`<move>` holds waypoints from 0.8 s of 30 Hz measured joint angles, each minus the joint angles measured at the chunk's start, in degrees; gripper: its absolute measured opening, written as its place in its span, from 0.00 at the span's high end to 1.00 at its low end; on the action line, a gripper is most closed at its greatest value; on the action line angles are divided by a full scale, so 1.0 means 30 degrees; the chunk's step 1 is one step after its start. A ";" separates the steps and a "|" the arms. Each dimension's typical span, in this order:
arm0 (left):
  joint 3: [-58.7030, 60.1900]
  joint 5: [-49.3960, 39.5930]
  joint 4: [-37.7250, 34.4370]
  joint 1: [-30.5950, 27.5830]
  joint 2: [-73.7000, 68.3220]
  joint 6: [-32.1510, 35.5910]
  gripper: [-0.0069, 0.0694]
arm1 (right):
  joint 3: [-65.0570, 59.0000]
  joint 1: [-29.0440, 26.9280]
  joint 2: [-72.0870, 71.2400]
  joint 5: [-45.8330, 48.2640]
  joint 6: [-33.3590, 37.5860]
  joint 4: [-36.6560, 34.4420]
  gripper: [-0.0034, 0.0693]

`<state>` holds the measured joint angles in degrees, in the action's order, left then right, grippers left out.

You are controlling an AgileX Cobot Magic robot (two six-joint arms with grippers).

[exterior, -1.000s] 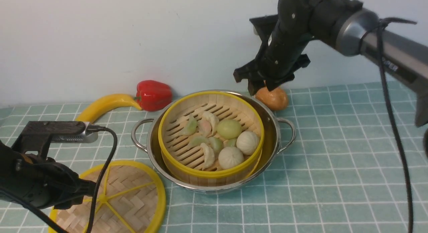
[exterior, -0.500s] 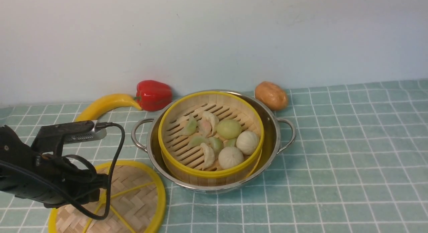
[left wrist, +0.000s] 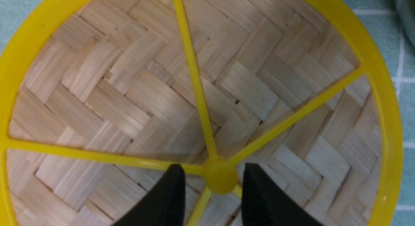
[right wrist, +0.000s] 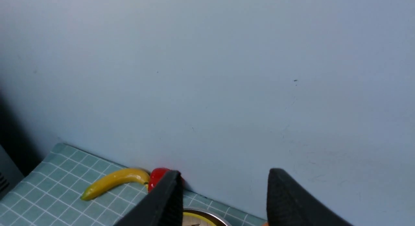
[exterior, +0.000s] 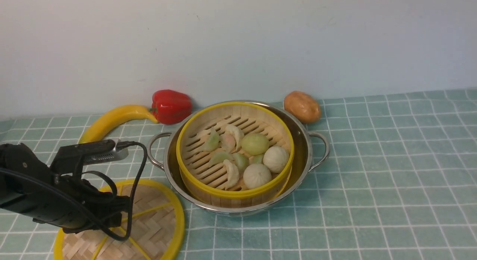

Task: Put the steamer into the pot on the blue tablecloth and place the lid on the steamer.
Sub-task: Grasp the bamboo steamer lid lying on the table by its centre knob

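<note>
Lid [left wrist: 129, 89] flat on blue tablecloth [exterior: 372, 178], hub [left wrist: 220, 175] between spread left pincer [left wrist: 214, 169]; right pincer [right wrist: 224, 172] spread, empty.

Nothing legible: no words, labels, brand marks, numbers or signs to read in any view. Silver camera housing [exterior: 100, 152] in the front view too small and dim to tell whether marked at all.
</note>
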<state>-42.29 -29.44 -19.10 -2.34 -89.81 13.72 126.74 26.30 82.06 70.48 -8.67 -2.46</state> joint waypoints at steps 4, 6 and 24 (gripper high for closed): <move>0.0000 0.0219 -0.0476 0.0000 -0.0505 0.0017 0.64 | 0.0000 0.0000 -0.0216 0.0000 0.0019 0.0000 0.45; -0.0007 0.0278 -0.0655 0.0000 -0.0556 0.0076 0.70 | 0.0000 0.0000 -0.0238 0.0000 0.0035 0.0000 0.45; -0.6157 -0.7232 0.6115 -0.2178 0.1248 -0.3238 0.75 | -0.0145 0.0000 -0.0777 0.0012 0.0635 0.1574 0.45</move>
<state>-60.76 -51.13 -0.76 -8.87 -86.07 4.01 126.31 26.30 79.73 70.52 -6.76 2.26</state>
